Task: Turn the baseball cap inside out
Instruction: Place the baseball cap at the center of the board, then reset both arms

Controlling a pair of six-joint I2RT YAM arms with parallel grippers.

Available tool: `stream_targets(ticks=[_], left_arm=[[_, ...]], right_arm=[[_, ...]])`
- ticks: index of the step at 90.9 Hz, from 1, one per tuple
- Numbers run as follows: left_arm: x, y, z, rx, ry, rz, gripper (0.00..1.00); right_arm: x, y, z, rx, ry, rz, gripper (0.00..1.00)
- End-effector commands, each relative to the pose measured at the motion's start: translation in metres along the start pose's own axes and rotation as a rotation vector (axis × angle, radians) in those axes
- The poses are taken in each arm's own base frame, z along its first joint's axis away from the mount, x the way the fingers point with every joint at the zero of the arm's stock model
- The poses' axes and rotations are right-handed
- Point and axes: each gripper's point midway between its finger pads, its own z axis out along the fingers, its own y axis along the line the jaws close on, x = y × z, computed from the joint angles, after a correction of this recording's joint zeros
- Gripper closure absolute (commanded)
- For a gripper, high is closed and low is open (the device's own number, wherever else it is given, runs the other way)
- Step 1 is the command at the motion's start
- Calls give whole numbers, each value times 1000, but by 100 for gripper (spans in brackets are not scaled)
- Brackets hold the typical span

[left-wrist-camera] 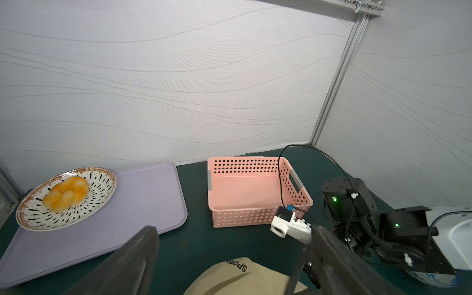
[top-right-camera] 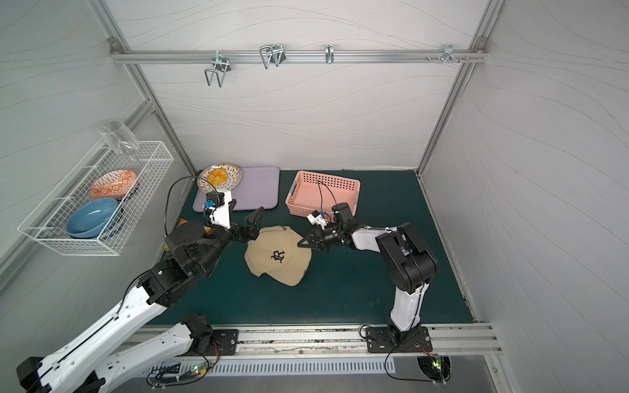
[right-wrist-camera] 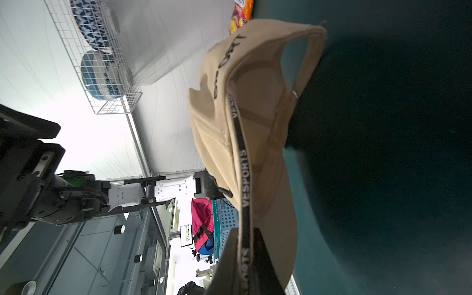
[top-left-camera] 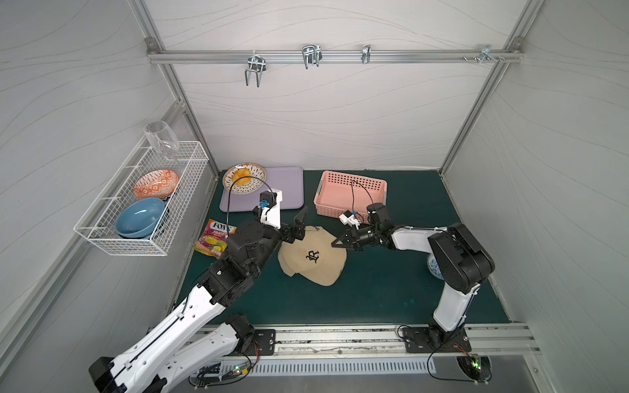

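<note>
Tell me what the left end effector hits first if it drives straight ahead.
Probably the pink basket, after passing just over the baseball cap's crown; clearance is hard to judge.

You see a beige cap (top-left-camera: 313, 258) with a black monogram and black lettering. The mat (top-left-camera: 374, 292) is dark green. Your basket (top-left-camera: 354, 182) is pink, dotted with rows of round holes, and the tray (top-left-camera: 289, 190) is lilac. The plate (left-wrist-camera: 102, 184) is white with black dashes and a brown rim, the bun (top-left-camera: 241, 177) orange-yellow. The patterned bowl (top-left-camera: 156, 183) shows orange and white diamonds; the plain bowl (top-left-camera: 139, 214) is blue.
</note>
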Motion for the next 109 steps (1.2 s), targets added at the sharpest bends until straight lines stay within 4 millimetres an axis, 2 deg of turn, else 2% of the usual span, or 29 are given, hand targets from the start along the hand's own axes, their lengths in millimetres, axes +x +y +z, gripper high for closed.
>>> stream_targets(ticks=[1,10,17,26,31,37,43,53,63,73,83,98,109], left_arm=[[-7,-2,1,16,-19,-30,4],[-5,-4,5,20,-8,-33,4],[-4,-5,7,22,-1,-35,4],[-2,-6,10,26,8,-39,4],[-2,-7,11,26,11,-40,4],[-1,-6,12,23,15,-43,3],[0,-5,12,16,18,-44,3],[3,1,14,-19,30,-39,2],[10,11,17,-79,50,-33,0],[19,28,19,-181,68,-29,0],[28,58,15,-358,77,-4,0],[49,115,5,-672,107,131,0],[80,155,4,-793,171,138,0]], right_arm=[[7,-12,-12,6,-7,-29,88],[16,-29,-23,54,-31,3,73],[21,-40,-31,90,-49,21,69],[28,-55,-38,154,-60,48,58],[30,-62,-41,195,-67,59,57],[32,-67,-45,236,-77,61,54],[32,-73,-51,313,-106,54,44],[29,-77,-72,495,-177,6,36],[27,-89,-103,748,-261,-43,28],[23,-91,-141,988,-381,-96,21],[17,-71,-178,1132,-552,-147,17],[11,-35,-254,1360,-859,-184,9],[8,-26,-301,1479,-1007,-167,4]])
